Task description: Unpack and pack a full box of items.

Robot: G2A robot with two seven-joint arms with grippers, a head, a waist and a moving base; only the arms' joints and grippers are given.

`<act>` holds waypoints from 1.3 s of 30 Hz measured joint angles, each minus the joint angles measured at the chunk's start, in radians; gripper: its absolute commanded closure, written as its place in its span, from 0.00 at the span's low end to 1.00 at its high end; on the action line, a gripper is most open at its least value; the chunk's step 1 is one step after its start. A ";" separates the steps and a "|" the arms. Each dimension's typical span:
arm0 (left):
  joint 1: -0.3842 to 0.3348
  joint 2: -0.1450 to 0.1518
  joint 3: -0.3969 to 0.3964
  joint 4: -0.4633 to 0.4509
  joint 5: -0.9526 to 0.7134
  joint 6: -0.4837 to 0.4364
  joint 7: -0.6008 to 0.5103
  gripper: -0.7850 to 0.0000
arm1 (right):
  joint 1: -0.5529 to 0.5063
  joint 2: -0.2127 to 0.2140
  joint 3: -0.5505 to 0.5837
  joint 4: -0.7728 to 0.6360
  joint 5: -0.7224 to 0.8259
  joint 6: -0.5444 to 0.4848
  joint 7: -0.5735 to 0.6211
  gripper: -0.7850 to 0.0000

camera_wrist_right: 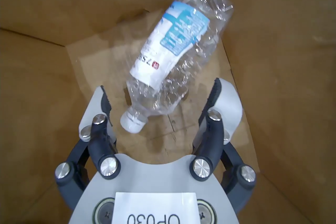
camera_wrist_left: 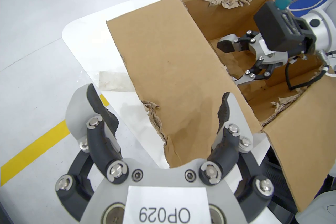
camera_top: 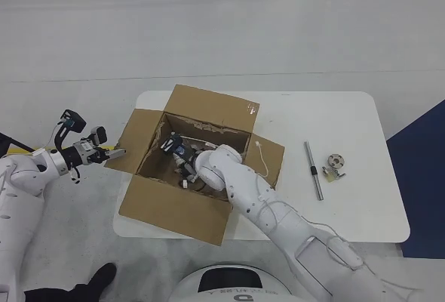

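Note:
An open cardboard box stands on the white table, all flaps folded out. A clear plastic bottle with a blue and white label lies on the box floor, its white cap toward my right gripper. That gripper is down inside the box and open, with the bottle's neck end between its fingers but not clamped. My left gripper is at the box's left side, open, its fingers on either side of the torn edge of the left flap. The left wrist view also takes in the right gripper inside the box.
On the table right of the box lie a metal rod and a small round metal fitting. A thin white cable hangs over the box's right flap. A blue panel stands beyond the table's right edge.

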 measured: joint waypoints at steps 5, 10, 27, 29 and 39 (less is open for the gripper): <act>0.000 0.000 0.000 0.000 0.000 0.000 0.000 0.00 | 0.066 -0.046 -0.054 0.146 0.054 0.021 -0.057 0.32; 0.000 0.000 0.000 0.000 0.000 0.000 0.000 0.00 | 0.115 -0.089 -0.095 0.263 0.079 0.064 -0.077 0.26; 0.000 0.000 0.000 0.000 0.000 0.000 0.000 0.00 | 0.161 -0.146 -0.134 0.367 0.092 0.081 -0.140 1.00; 0.000 0.000 0.000 0.000 0.000 0.000 0.000 0.00 | 0.148 -0.139 -0.130 0.335 0.073 0.089 -0.141 1.00; 0.000 0.000 0.000 0.000 0.000 0.000 0.000 0.00 | -0.004 -0.048 -0.064 0.007 -0.085 0.066 -0.097 1.00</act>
